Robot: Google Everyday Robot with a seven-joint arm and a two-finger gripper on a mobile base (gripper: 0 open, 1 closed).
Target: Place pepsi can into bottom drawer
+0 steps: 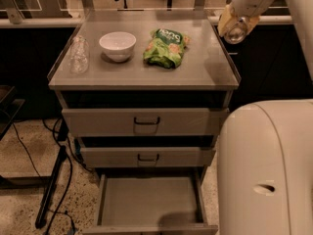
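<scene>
My gripper [234, 27] is at the top right, above the cabinet's right rear edge, hanging from the white arm. It is shut on the pepsi can [236, 31]. Only the can's round silver end shows between the yellowish fingers [224, 23]; its blue side is hidden. The can is held in the air, well above the cabinet top. The bottom drawer [146, 202] is pulled open at the foot of the cabinet. Its flat grey inside is bare, and it lies far below and to the left of the gripper.
On the cabinet top [146, 72] stand a clear plastic bottle [79, 55], a white bowl [118, 45] and a green chip bag [165, 48]. The two upper drawers [145, 122] are closed. My white arm body [266, 170] fills the lower right. Cables [29, 151] lie on the floor at left.
</scene>
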